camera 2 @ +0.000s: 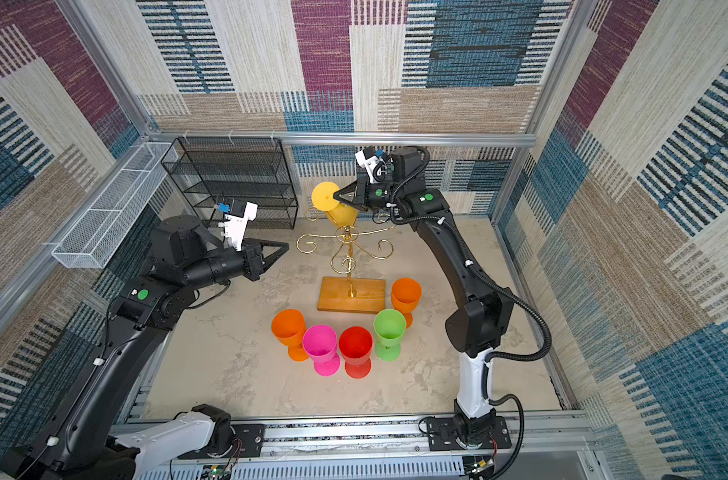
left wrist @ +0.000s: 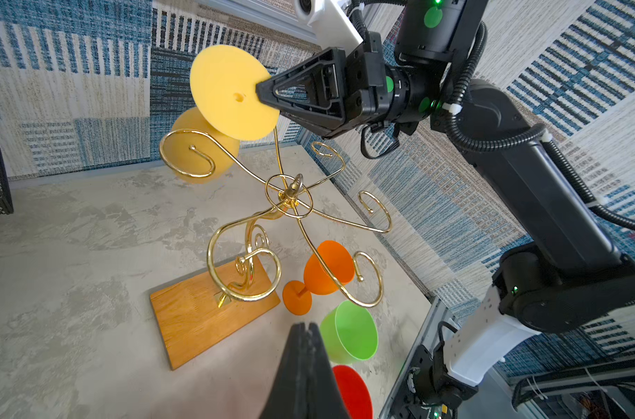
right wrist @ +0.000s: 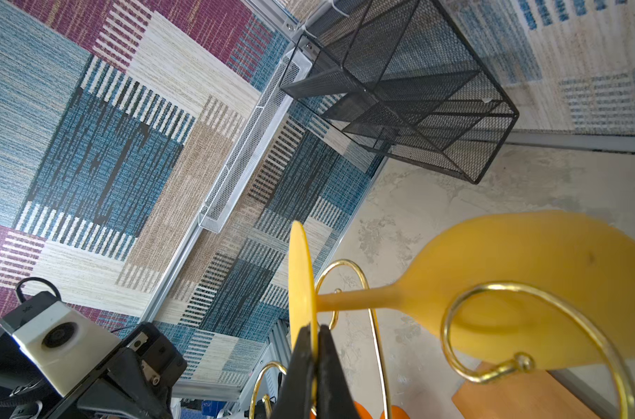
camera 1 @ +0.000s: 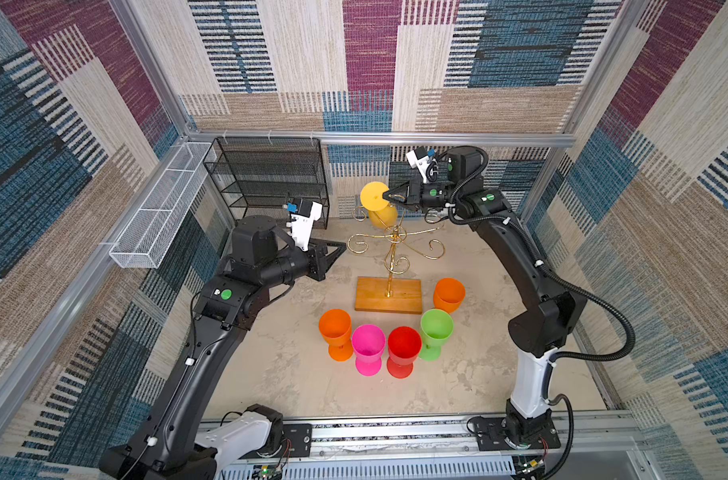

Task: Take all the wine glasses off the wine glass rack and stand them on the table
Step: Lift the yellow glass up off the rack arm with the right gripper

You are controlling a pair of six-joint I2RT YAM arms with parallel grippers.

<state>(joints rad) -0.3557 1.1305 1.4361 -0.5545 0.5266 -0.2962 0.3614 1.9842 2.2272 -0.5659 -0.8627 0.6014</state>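
Right gripper (left wrist: 262,96) clamped on the foot of the yellow glass (left wrist: 221,83), which hangs tilted, stem seemingly not yet clear of the rack (left wrist: 288,194); left gripper (left wrist: 305,326) pressed together, empty.

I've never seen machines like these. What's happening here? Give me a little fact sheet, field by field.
right gripper: shut on the foot rim of the yellow wine glass
yellow wine glass: bowl down, tilted, among the arms of the wine glass rack
left gripper: shut, empty, beside the rack
standing on the table: orange glasses, pink glass, red glass, green glass
likely next: lift the yellow glass clear of the rack
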